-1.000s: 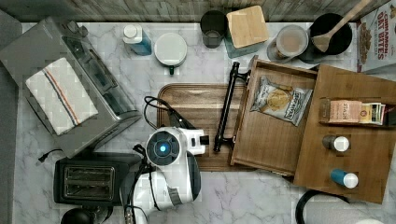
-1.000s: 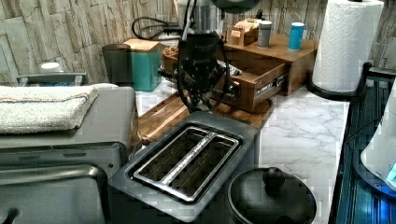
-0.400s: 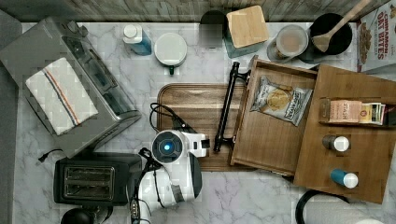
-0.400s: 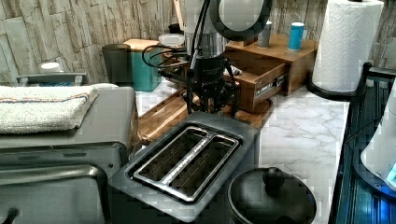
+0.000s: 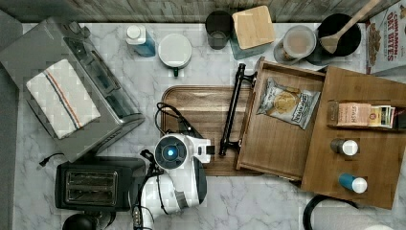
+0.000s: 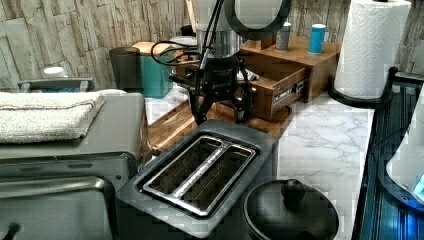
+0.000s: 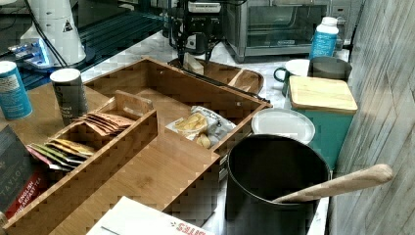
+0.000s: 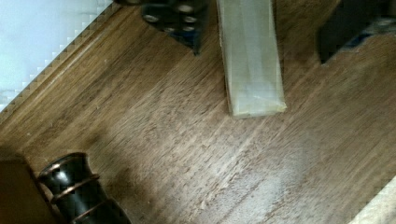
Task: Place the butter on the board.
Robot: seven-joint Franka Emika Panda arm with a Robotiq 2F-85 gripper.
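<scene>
Tool (image 8: pixel 259 25) open, its 2 fingers (image 8: pixel 180 18) apart on either side of the butter (image 8: pixel 251 56), not clamping it. Butter, a pale wrapped stick, lies flat on the board (image 8: pixel 154 130), directly under the tool and between its fingers. In the right view the butter (image 7: pixel 192 62) sits on the board (image 7: pixel 240 78) just below the tool (image 7: pixel 195 49). Drawer's black bar handle (image 8: pixel 79 191) near the tool. Marble worktop (image 5: pixel 268 201) carries the board (image 5: pixel 206 110).
</scene>
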